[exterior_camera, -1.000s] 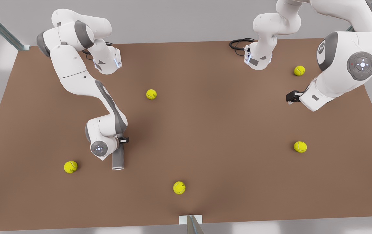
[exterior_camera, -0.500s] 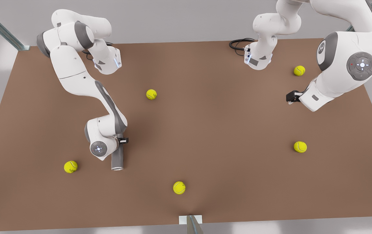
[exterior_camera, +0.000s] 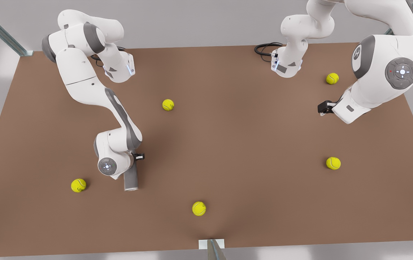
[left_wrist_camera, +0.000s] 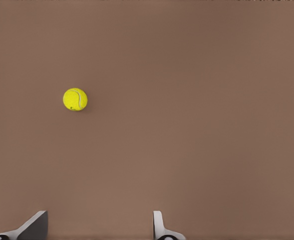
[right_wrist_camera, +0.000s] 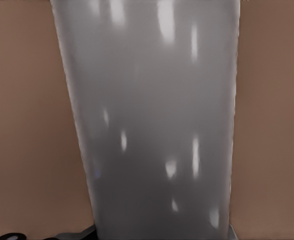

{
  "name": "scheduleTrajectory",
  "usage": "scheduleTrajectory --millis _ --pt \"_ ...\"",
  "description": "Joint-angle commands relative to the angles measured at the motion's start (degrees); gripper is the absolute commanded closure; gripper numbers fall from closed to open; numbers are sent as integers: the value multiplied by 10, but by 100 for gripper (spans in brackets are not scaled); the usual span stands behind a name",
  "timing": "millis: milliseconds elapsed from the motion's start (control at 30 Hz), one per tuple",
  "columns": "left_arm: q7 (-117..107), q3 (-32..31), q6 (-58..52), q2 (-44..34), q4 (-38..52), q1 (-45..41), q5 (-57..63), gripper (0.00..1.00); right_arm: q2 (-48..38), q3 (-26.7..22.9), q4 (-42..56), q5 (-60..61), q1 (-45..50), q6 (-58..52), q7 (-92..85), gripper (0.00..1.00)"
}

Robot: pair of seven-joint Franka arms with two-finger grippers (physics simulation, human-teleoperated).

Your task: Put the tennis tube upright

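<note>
The right gripper [exterior_camera: 131,163], on the front view's left, was holding the tennis tube [exterior_camera: 131,179], tilted, up off the brown table [exterior_camera: 228,144]. Tipping the tube upright looked to need a firm grasp near one end and a slow pivot. Farther off, the left gripper [left_wrist_camera: 99,227] waited open and empty above a tennis ball [left_wrist_camera: 75,99].
</note>
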Motion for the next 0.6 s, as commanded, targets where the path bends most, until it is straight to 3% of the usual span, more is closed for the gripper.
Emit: scheduleTrajectory --millis 0,233,367,567 --pt "0 0 0 0 0 0 0 0 0 3 1 -61 -1 -7 25 0" --pt "0 0 0 0 1 0 0 0 -1 12 20 -61 1 -8 25 0" --pt "0 0 0 0 0 0 0 0 -2 42 59 -60 2 -67 34 0" --pt "0 0 0 0 0 0 0 0 -2 165 103 -55 2 -113 4 0"
